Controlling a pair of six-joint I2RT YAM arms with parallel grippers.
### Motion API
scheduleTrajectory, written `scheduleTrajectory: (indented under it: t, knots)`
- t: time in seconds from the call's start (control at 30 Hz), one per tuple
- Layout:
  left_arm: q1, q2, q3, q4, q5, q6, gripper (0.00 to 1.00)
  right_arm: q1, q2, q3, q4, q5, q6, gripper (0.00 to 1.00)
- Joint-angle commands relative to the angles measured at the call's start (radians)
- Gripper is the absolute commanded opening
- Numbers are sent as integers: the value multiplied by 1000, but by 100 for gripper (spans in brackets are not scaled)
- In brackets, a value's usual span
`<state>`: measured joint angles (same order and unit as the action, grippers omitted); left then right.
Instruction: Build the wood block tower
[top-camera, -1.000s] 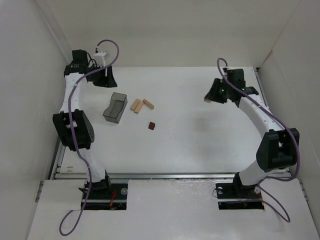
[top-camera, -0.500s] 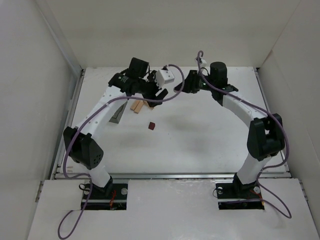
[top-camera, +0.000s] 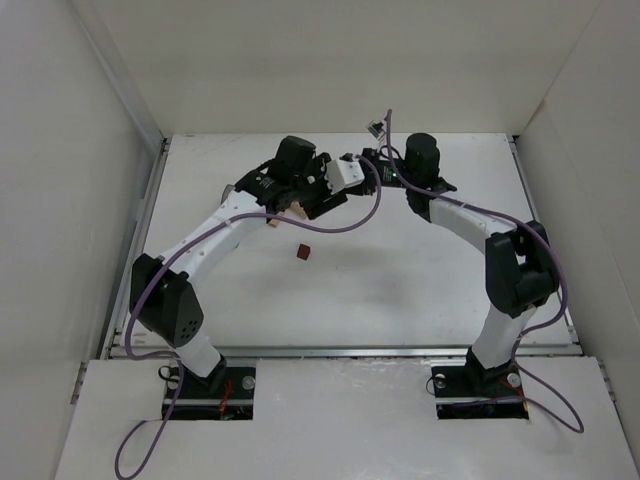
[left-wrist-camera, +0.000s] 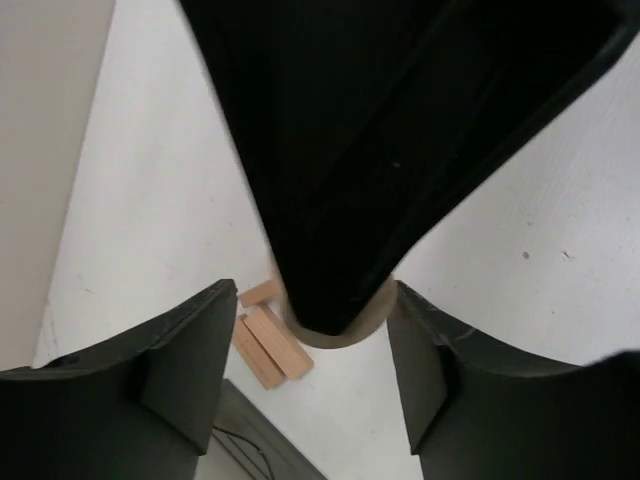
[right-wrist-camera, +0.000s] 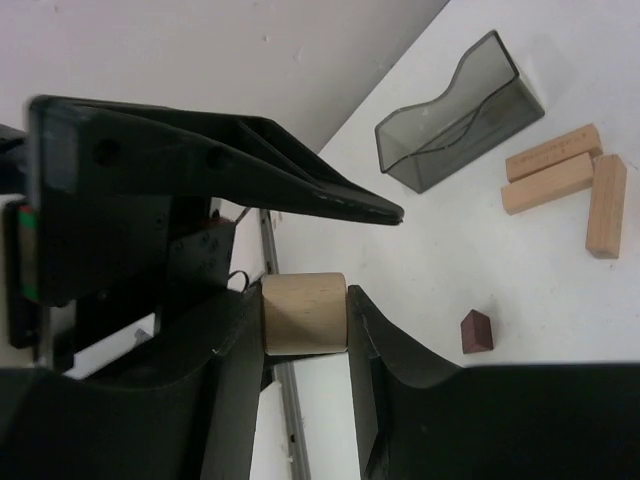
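Red-brown cube (top-camera: 303, 252) is lying alone on table (top-camera: 420, 280). Just beyond cube, three pale blocks (right-wrist-camera: 548, 182) are lying flat, two side by side, third just beside them. Grey tray (right-wrist-camera: 455, 125) is sitting past those, farther from cube. Above, beyond cube, R gripper (right-wrist-camera: 305, 292) is pinching pale wood cylinder (right-wrist-camera: 305, 322). L gripper (left-wrist-camera: 312, 290) is hanging w/ jaws apart either side of cylinder, prob. not touching; view partly blocked.

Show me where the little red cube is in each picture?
Top external: red cube, left of centre, nearer the arm bases than the pale blocks.
Left wrist: not in it.
Right wrist: lower right, below the pale blocks.
Shared landmark: the pale blocks, also in the left wrist view.
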<state>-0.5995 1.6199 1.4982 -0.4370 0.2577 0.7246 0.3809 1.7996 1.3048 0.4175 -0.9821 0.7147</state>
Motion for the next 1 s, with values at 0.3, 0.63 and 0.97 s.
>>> scheduleTrajectory:
  t: [0.3, 0.63, 0.97]
  knots:
    - [-17, -12, 88, 29, 94, -7, 51, 1, 26, -42, 86, -43, 22, 0]
    - [-26, 20, 99, 6, 92, -42, 16, 1, 26, -61, 75, -32, 22, 0]
    - [-26, 71, 158, -72, 83, -85, 0, -10, 17, -52, 0, -41, 22, 56]
